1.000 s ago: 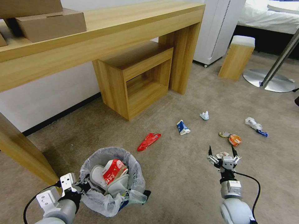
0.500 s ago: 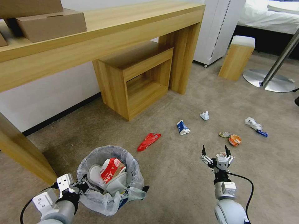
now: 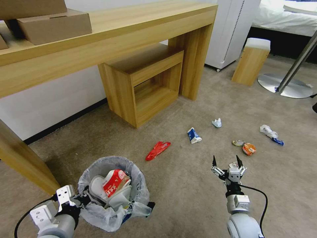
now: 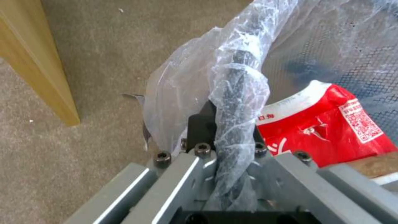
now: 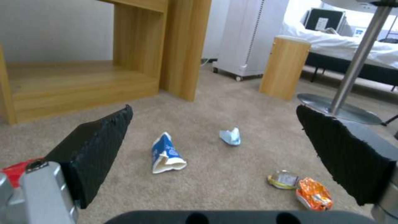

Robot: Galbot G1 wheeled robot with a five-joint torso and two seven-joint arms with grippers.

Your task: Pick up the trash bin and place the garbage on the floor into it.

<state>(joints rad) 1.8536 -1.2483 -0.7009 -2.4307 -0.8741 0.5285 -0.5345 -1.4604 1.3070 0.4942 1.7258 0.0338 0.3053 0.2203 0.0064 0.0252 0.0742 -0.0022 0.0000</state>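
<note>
- Down at my lower left, left gripper (image 3: 76,202) is pinched on the near rim of the trash bin (image 3: 112,193); in the left wrist view the jaws are pressed onto the dark rim with the crinkly bag liner (image 4: 232,93) bunched around it.
- Bin sits low over the carpet (image 3: 185,198), next to the desk leg (image 3: 26,165). Can't tell if its base is touching the floor.
- Already inside: red-and-white crushed cup (image 3: 114,186) lying on white slippers (image 3: 99,188).
- Right gripper (image 3: 225,163) hovers low over the carpet, jaws spread wide, nothing between the black pads (image 5: 95,146).
- Loose garbage in front of it: blue-white carton (image 3: 194,135), small pale crumpled scrap (image 3: 217,123), orange wrapper (image 3: 249,148) touching a flattened yellowish piece (image 3: 238,143), red wrapper (image 3: 158,149) more to my left, white-and-blue bit (image 3: 271,134) far right. A small whitish bit sits just past the right fingertips, hard to identify.
- Step, my guess: right gripper picking its next piece while the left holds the bin.
- Doing it well: take the nearest piece first and centre it between the pads. Come straight down and close on the bulk, not an edge, since wrappers are thin and slip.
- Keep the left pinch firm; the plastic over the rim looks slippery. Keep the bin level so the cup doesn't tip out.
- Release well inside the rim, clear of the bag's folds.
</note>
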